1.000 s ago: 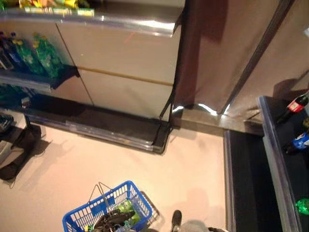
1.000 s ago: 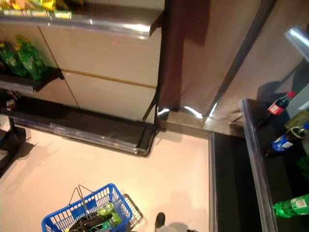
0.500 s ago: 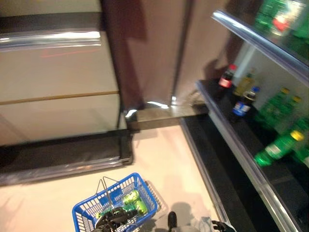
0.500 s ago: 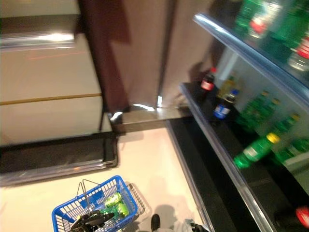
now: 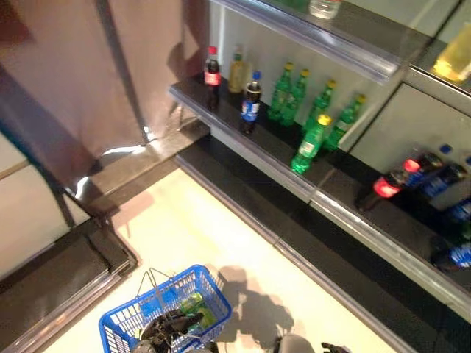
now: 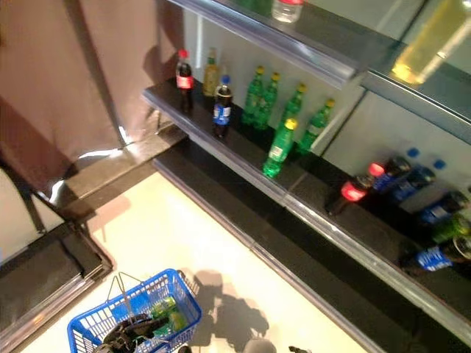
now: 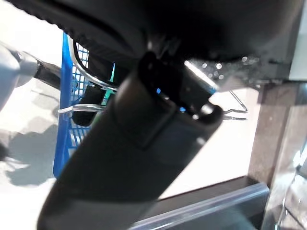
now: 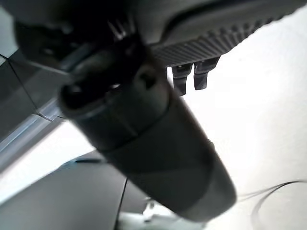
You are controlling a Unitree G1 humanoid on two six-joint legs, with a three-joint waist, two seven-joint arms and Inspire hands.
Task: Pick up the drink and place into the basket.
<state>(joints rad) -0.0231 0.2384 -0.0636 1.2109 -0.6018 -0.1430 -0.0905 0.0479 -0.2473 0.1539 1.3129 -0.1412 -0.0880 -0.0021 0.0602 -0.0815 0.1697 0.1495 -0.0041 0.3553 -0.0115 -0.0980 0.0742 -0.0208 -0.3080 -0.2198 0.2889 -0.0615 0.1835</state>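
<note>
The drinks are standing on the shelf (image 5: 294, 173) across the upper right of the frame; the nearest is a green bottle (image 5: 309, 143) with a yellow cap at the shelf's front edge. Green cans are already lying in the blue basket (image 5: 213, 298) at the lower left. My left hand (image 5: 171, 327) is curling round the basket's wire handle (image 7: 88, 79). My right hand (image 8: 192, 76) is holding nothing, fingers relaxed. I am judging a reach to that bottle best: gripping its middle, keeping it upright, avoiding its neighbours.
</note>
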